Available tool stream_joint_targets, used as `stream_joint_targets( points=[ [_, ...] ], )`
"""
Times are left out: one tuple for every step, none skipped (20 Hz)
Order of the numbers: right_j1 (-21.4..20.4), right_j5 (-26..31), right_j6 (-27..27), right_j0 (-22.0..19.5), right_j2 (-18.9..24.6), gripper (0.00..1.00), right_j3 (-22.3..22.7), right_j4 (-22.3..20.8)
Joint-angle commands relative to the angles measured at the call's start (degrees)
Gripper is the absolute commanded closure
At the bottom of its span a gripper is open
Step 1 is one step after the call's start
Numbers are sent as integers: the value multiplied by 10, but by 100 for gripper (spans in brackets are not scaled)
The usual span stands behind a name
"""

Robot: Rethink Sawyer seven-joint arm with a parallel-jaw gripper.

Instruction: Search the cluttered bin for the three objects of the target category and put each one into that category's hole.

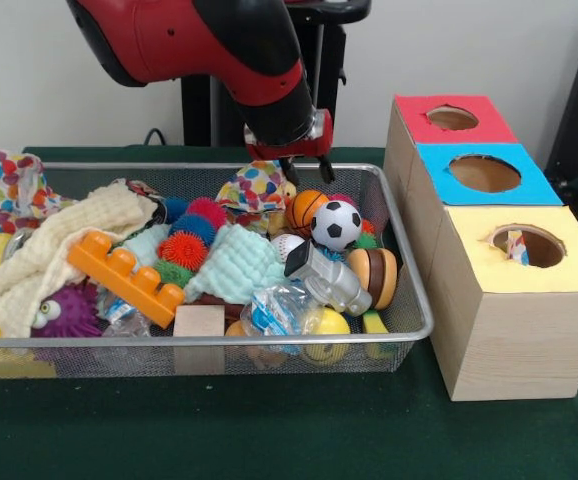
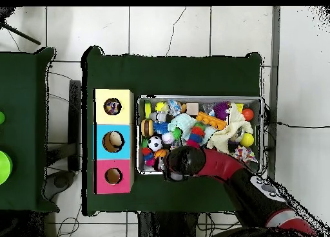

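Polka-dotted white fabric piece point(image 1: 256, 186), crumpled

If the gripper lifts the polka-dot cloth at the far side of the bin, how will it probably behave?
The polka-dot cloth lies crumpled in soft folds, so it will likely hang limp and drape. It looks thin, so probably light. Its edge rests close to the small basketball in the bin, so a corner might drag that toy.
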Motion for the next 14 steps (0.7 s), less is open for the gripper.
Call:
stream_joint_targets(
  points=[
    [11, 116, -52, 3, 17, 0, -73, -10],
    [-1, 126, -51, 1, 23, 0, -71, -3],
    [-15, 138, -49, -1, 30, 0, -68, 5],
    [-28, 156, -48, -2, 36, 0, -69, 13],
    [-41, 174, -47, -3, 42, 0, -70, 20],
    [-52, 189, -46, -6, 47, 0, -70, 27],
    [-60, 198, -47, -9, 51, 0, -70, 30],
    [-64, 208, -48, -12, 55, 0, -71, 34],
    [-65, 209, -50, -16, 58, 0, -70, 35],
    [-66, 211, -51, -19, 61, 0, -69, 36],
    [-66, 209, -51, -23, 63, 0, -67, 36],
    [-69, 211, -51, -26, 66, 0, -64, 36],
    [-71, 216, -52, -29, 69, 0, -64, 38],
    [-72, 221, -52, -32, 72, 0, -64, 39]
  ],
)
